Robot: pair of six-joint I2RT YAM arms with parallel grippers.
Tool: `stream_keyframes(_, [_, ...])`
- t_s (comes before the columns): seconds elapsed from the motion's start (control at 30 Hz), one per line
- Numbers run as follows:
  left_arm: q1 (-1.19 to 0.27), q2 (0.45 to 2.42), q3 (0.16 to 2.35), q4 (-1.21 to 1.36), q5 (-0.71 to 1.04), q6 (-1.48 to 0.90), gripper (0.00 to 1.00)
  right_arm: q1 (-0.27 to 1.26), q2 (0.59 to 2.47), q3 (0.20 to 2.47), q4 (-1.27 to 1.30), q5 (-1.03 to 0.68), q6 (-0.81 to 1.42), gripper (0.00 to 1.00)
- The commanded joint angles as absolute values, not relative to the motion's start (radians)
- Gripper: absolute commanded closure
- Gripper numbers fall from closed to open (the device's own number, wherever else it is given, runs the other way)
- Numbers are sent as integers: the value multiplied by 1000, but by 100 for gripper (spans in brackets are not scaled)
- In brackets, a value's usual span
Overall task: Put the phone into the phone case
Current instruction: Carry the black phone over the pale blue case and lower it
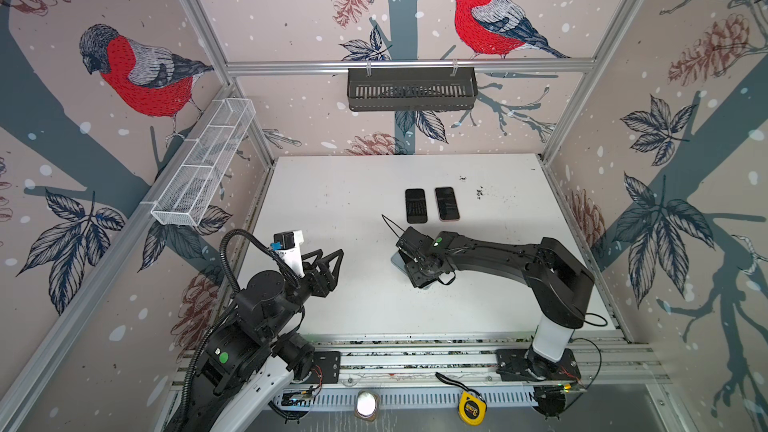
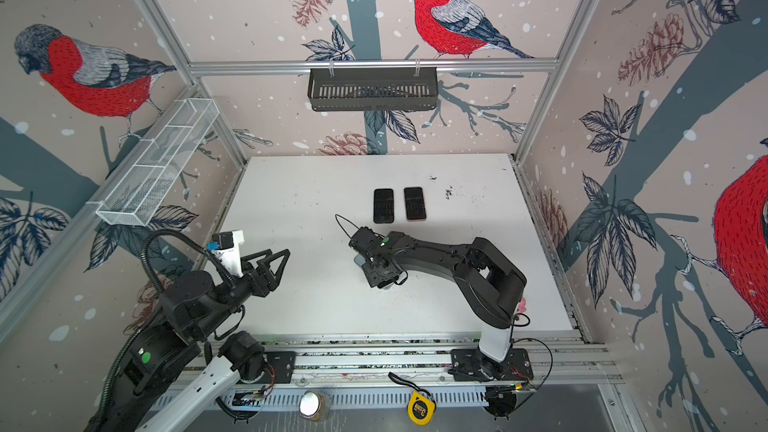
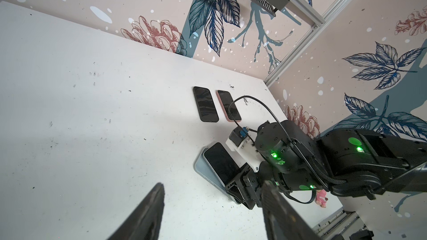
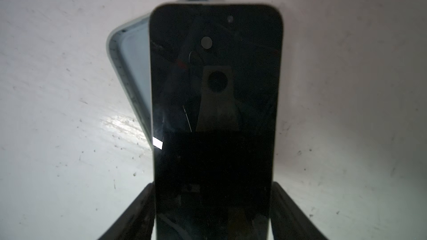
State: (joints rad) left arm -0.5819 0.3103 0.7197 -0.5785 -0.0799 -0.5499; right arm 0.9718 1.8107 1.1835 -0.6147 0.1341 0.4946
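Grippers first. Right gripper [image 4: 213,185]: clamping the phone [image 4: 215,84] by its two long edges near one short end, fingers [image 4: 138,215] lying flush against its sides, no gap showing between finger and edge. Holding it screen-up near the middle of the white table [image 1: 332,184], skewed over the phone case [image 4: 129,65], covering most of the pale blue-grey shell and leaving one long rim, a rounded corner and a strip of inner floor showing beside it; lying across the case rather than sitting inside its rim. Resting on the shell or hanging just above it: not telling apart from these views. Left gripper [image 1: 336,268]: standing released, jaws spread wide, gripping nothing, hovering over the left part of the table, well apart from the case. Beyond the right wrist, lying flat on the table side by side with a narrow gap between: a dark handset [image 1: 416,205] and a pink-rimmed handset [image 1: 447,203]. Hanging from the back rail: a black slotted basket [image 1: 411,89]; running along the left wall: a white mesh tray [image 1: 203,164] divided into compartments; contents of both too faint to be making out.
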Motion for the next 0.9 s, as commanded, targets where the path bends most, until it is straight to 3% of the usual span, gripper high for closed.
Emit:
stream_keyframes(0.0, [-580, 314, 720, -555, -92, -545, 33, 971, 1821, 1183, -573, 112, 509, 44])
stream_keyframes(0.1, [-581, 314, 722, -555, -93, -545, 33, 969, 1832, 1191, -574, 109, 518, 40])
stream_keyframes(0.23, [-581, 314, 721, -555, -92, -545, 33, 966, 1846, 1201, -571, 104, 521, 25])
stream_keyframes(0.43, [-581, 311, 721, -555, -92, -546, 33, 963, 1867, 1243, -580, 100, 546, 22])
stream_keyframes(0.53, [-581, 310, 720, -555, -91, -546, 33, 960, 1887, 1272, -587, 100, 556, 16])
stream_keyframes(0.87, [-581, 310, 719, -552, -88, -545, 33, 958, 1953, 1328, -614, 107, 635, 18])
